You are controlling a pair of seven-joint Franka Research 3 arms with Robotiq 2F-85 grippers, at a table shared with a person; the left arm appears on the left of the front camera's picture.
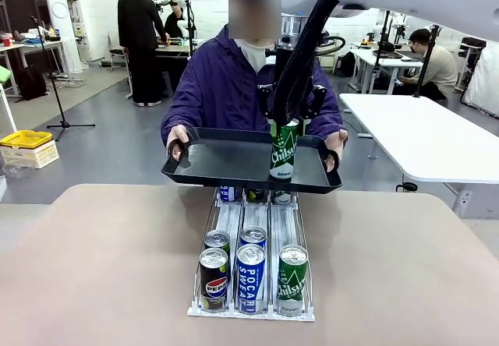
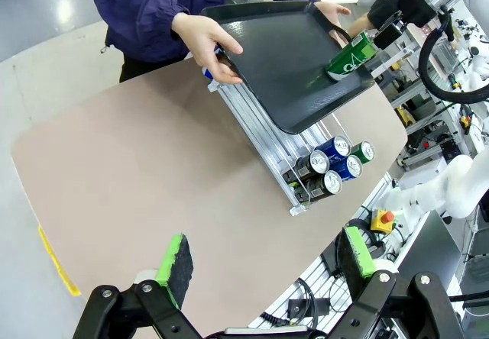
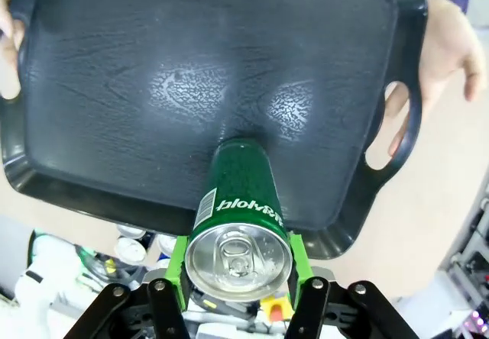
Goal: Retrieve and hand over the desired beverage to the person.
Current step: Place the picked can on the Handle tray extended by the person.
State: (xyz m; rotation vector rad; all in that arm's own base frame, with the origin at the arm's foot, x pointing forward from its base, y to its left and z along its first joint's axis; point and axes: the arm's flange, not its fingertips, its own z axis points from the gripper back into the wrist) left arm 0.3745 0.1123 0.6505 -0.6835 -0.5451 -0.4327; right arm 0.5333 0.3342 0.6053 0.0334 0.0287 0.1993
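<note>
The green can (image 1: 284, 150) is clamped on the tray (image 1: 226, 163) by the right claw (image 1: 285, 124); the left claw (image 2: 265, 261) is spread wide. The can could be toppled by tray tilt.

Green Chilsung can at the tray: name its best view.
Front view: the green Chilsung can is upright, label readable. Right wrist view shows mainly its top; left wrist view shows it small, far off.
</note>
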